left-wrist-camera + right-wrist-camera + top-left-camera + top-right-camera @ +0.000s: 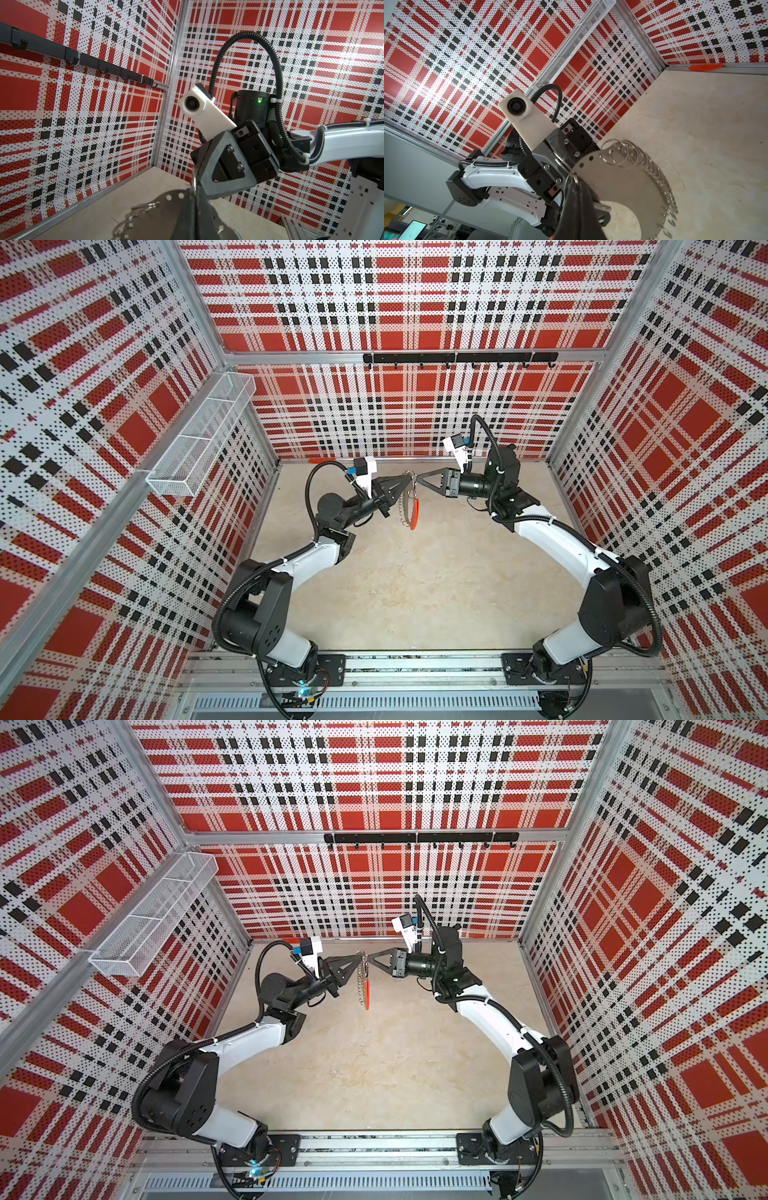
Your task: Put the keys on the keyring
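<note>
The left gripper [404, 477] and the right gripper [419, 482] meet tip to tip in the air, above the table [415, 593] near the middle of its rear edge. Both are pinched shut. Between them hangs the keyring [616, 182]. The right wrist view shows it as a flat metal crescent with holes along its rim, and the 2 tips seem to grip its upper end, so I judge that each holds the keyring. Its red-orange segment [414, 515] dangles at the lower end. A row of split rings [652, 166] fringes the rim, and 1 small ring [572, 179] sits right at the pinch. I cannot find the keys in any view; they may be hidden between the tips.

To do this step well, 1 gripper should probably hold the crescent steady while the other works only the small ring – in slow, short moves, since the hanging load can swing and a slack pinch would drop it.

Plaid perforated walls [415, 302] stand on 3 sides of the pale, mottled table. A white mesh basket [199, 435] hangs on the left wall and a black hook rail [457, 358] on the rear wall. A lone red-orange strip [322, 460] lies against the table's rear edge, toward its rear left corner
</note>
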Action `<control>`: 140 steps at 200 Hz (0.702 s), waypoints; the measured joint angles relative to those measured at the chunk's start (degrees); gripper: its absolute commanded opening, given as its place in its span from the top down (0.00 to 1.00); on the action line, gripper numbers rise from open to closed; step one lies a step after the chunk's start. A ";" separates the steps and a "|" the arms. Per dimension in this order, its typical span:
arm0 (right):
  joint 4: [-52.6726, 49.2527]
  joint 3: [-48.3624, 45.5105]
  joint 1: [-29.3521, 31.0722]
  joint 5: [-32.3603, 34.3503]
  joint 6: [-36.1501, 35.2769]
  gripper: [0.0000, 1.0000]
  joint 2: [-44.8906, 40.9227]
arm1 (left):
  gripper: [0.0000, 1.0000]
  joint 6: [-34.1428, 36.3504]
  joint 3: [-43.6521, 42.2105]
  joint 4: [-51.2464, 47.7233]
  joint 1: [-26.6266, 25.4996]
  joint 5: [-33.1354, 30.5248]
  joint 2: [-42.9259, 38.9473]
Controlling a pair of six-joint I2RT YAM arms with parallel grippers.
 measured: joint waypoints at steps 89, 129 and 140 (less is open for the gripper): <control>-15.47 6.75 -1.99 7.02 -11.47 0.52 -1.88 | 1.00 -5.77 0.72 8.00 -0.81 2.23 1.46; -14.97 7.82 -2.43 8.52 -16.57 0.51 -5.14 | 1.00 -10.67 1.79 13.64 -0.66 2.54 1.92; -14.14 7.80 -2.27 7.96 -17.18 0.51 -5.16 | 1.00 -12.35 1.88 15.21 -0.59 2.60 2.43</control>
